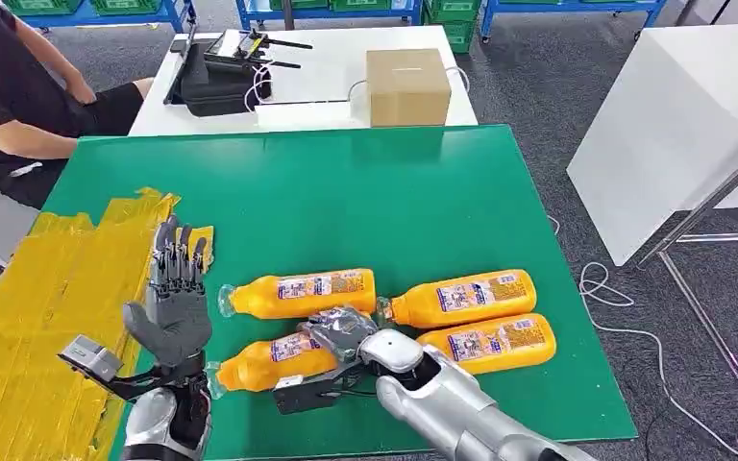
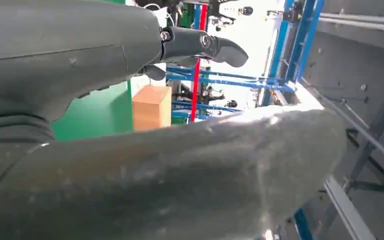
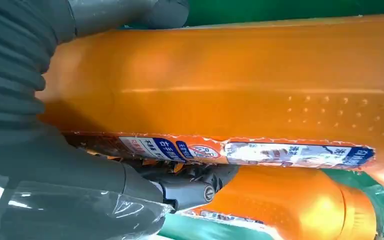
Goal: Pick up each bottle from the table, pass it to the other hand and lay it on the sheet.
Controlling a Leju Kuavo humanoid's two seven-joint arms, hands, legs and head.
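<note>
Orange bottles, four of them, are seen lying on their sides on the green table (image 1: 346, 192), near its 6 o'clock edge. One bottle (image 1: 298, 293) lies at the back left, one (image 1: 461, 298) at the back right, one (image 1: 488, 343) at the front right, & one (image 1: 274, 363) at the front left. The front-left bottle is touched by the right hand (image 1: 341, 331), which is laid over its thick end. In the right wrist view the fingers (image 3: 185, 187) are seen closed over an orange bottle (image 3: 230, 85), which still lies on the table. The left hand (image 1: 175, 298) is held up at 9 o'clock from the bottles, fingers apart & straight, w/ nothing in it. Under it, at the table's 8 o'clock side, the yellow sheet (image 1: 48, 307) is spread. A cardboard box (image 1: 406, 86) is set on a white table (image 1: 327, 77) at 12 o'clock, & a person (image 1: 19, 96) is seated at 10 o'clock.
</note>
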